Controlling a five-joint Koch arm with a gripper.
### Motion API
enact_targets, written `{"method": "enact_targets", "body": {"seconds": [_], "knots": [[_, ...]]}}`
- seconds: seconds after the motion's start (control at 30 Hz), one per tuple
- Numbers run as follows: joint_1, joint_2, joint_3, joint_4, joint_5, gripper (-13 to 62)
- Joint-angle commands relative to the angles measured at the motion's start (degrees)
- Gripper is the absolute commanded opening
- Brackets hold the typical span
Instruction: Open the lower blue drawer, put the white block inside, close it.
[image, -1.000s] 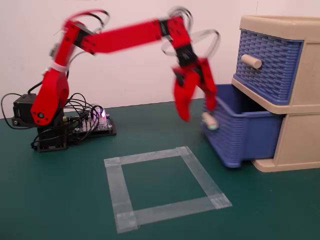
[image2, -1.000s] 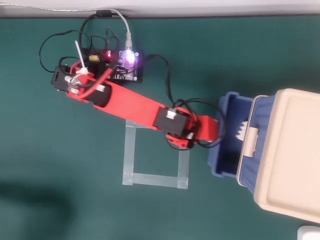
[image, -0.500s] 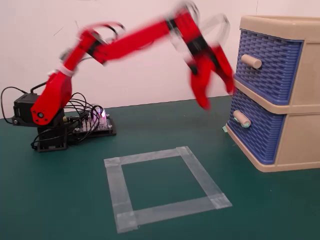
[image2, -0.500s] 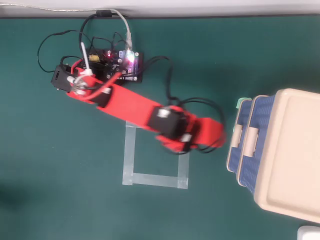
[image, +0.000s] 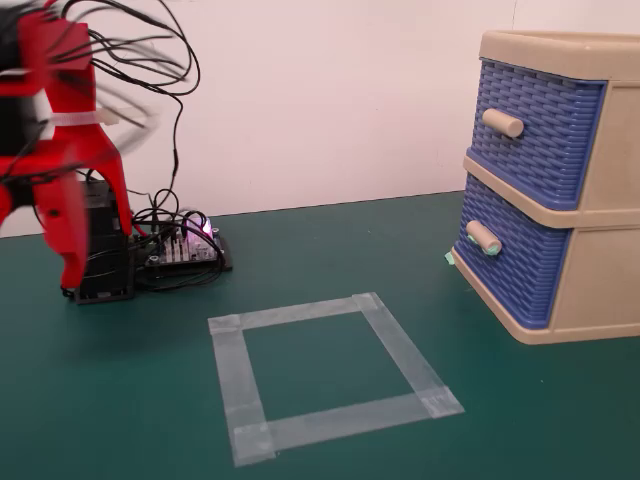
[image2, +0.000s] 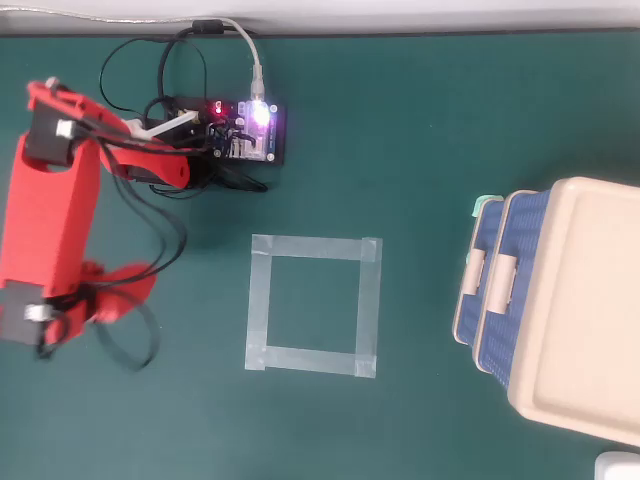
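In the fixed view, a beige cabinet (image: 600, 250) stands on the green table (image: 120, 400) at the right. It holds two blue basket-weave drawers, one above the other. The lower blue drawer (image: 510, 255) is pushed in flush with its frame; its beige peg handle (image: 484, 238) sticks out toward the left and ends in a pale green tip. The upper drawer (image: 535, 125) carries a plain beige peg. A square outlined in translucent tape (image: 330, 375) lies on the table in front, with bare mat inside it. At the far left the red arm (image: 70, 150) is blurred, folded over its black base, with a lit circuit board (image: 185, 245) just beside it. The gripper is smeared here, its jaws unreadable.

In the overhead view, the cabinet's beige top (image2: 580, 310) hides most of both drawers; only the blue fronts (image2: 490, 290) and handles (image2: 498, 280) peek out at its left edge. The tape square (image2: 315, 305) sits between cabinet and arm. The gripper (image2: 120, 300) lies low at the left, blurred, well apart from the drawers, and its state cannot be told. The white block shows at the bottom-right corner.
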Motion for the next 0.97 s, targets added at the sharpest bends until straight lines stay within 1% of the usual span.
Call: {"method": "enact_targets", "body": {"seconds": [0.0, 0.07, 0.13, 0.23, 0.27, 0.37, 0.93], "knots": [[3.69, 5.10, 7.56, -4.31, -6.15, 33.6], [4.39, 11.16, 18.54, -8.17, -6.06, 33.6], [4.83, 20.83, 29.53, -12.04, -6.06, 33.6], [5.36, 33.31, 41.75, -14.06, -6.06, 33.6], [5.36, 34.98, 44.21, -13.80, -6.06, 33.6], [5.19, 34.54, 47.81, -10.90, -6.33, 33.7], [5.01, 34.37, 47.72, -10.55, -6.24, 34.4]]}}
